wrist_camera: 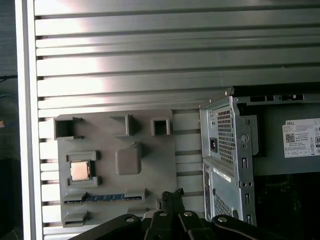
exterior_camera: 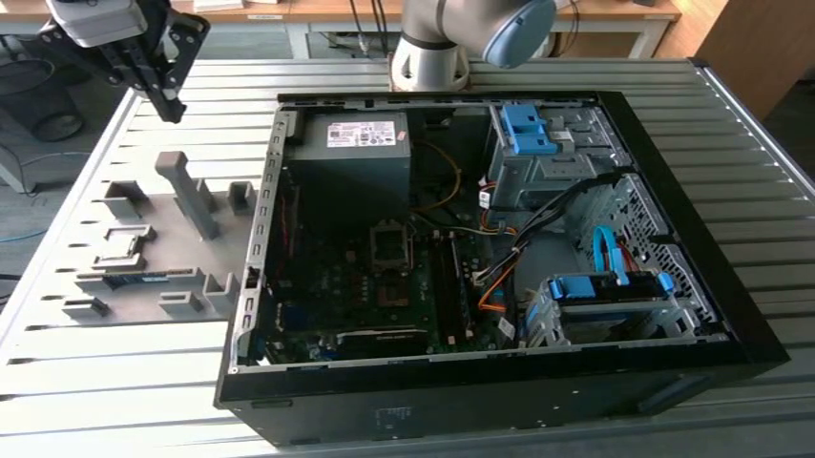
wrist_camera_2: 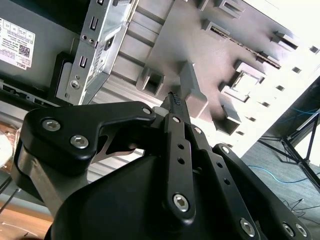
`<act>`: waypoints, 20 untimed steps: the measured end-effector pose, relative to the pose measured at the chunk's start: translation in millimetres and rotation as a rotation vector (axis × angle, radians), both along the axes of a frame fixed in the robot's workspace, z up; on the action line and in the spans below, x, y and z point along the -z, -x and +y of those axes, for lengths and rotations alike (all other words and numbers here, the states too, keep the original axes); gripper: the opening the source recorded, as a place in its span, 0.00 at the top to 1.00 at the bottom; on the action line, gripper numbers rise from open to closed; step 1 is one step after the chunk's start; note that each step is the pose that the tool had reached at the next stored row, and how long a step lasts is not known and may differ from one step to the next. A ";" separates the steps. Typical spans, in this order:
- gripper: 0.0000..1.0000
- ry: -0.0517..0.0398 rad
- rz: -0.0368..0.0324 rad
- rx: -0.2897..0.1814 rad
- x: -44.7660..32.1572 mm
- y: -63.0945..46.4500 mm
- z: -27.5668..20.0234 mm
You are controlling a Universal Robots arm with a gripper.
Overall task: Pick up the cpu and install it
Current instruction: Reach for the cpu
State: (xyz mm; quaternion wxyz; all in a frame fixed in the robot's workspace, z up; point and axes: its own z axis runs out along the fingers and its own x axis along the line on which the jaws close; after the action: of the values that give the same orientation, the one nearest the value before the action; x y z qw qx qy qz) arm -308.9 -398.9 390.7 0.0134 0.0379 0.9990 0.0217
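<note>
Clenched claw (exterior_camera: 170, 105), holding nothing, at the exterior view's upper left over the slatted worktop (exterior_camera: 128, 401) — apart from the cpu (wrist_camera: 80, 170), flat in a square pocket of the grey tray (wrist_camera: 150, 167), beside the open computer case (exterior_camera: 510, 405).

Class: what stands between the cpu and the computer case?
In the first wrist view, a raised grey block on the holder tray, between cpu and case.

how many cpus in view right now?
1. The cpu sits in a square pocket of the grey fixture tray, beside the open PC case, near the blue memory stick. Others may be hidden inside the case.
</note>
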 end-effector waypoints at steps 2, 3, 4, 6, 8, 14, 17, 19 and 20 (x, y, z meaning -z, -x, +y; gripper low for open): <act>0.90 0.0000 0.0001 0.000 0.0 1.7 0.0; 0.90 0.0000 0.0001 0.000 0.1 2.4 0.0; 0.90 0.0000 0.0001 0.000 0.1 3.1 0.0; 0.90 0.0000 0.0001 0.000 0.2 4.9 0.0; 0.90 0.0000 0.0000 0.000 0.3 7.5 0.0; 0.90 0.0002 0.0001 0.000 3.2 19.8 0.0; 0.90 0.0002 0.0001 0.000 6.7 30.1 0.1; 0.90 0.0002 0.0001 0.000 8.8 36.9 0.1; 0.90 0.0002 0.0001 0.000 9.8 39.9 0.1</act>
State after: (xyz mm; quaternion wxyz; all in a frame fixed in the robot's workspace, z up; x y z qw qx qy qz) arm -348.8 -398.8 381.0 0.0133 0.0379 0.9990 0.0216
